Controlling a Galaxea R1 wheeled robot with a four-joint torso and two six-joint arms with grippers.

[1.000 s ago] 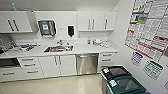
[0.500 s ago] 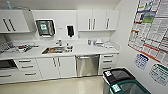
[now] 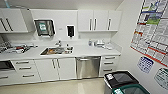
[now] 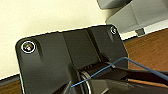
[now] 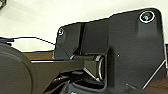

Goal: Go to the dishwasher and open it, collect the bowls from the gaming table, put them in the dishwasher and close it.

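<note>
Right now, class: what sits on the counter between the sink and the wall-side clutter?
In the head view, bare white counter lies between the sink and the clutter.

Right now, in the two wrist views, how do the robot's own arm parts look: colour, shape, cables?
Each wrist carries a wide matt black plate with rounded corners and round, silver-ringed fittings at those corners. A dark jointed bar runs beside the plate. A thin blue cable loops across the left wrist; a similar blue cable crosses the right.

Each wrist carried a wide matte-black plate [image 4: 62, 55] with rounded corners and round silver-ringed fittings [image 4: 28, 47] at those corners. A thin blue cable [image 4: 105, 68] looped across a dark jointed bar [image 5: 62, 65] beside it.
</note>
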